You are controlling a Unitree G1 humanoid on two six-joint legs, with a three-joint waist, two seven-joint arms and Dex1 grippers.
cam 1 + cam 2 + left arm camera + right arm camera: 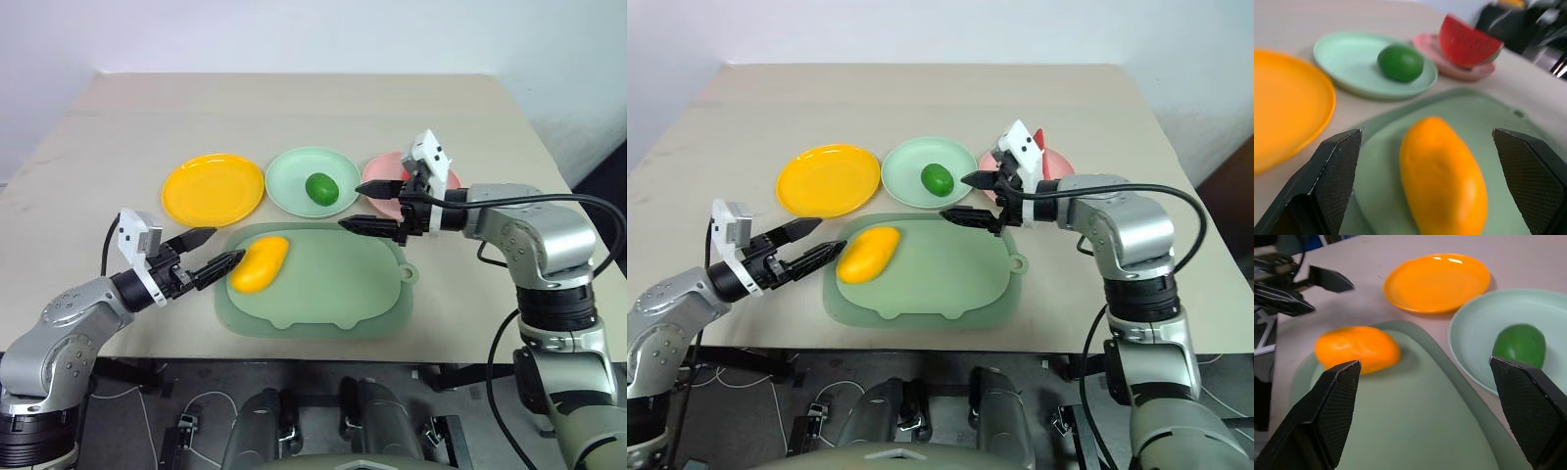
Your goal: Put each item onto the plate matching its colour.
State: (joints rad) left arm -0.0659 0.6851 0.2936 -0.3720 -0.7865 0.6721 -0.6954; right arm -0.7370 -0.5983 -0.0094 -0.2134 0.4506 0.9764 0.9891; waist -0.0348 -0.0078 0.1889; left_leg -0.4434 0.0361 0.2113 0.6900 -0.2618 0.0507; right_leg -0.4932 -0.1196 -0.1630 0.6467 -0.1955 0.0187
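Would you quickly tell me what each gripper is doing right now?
Left gripper: open, holding nothing, beside the mango.
Right gripper: open, holding nothing.

the left arm reaches in from the near left, elbow bent, forearm angled forward and toward the middle. its left claw point(212, 251) points roughly level, its two black fingers spread wide with nothing between them. the right arm comes in from the right side, elbow raised, forearm running across toward the centre. its right claw point(375, 207) tips slightly downward and points to the robot's left, fingers likewise wide apart and empty, held clear above the tabletop point(294, 108).
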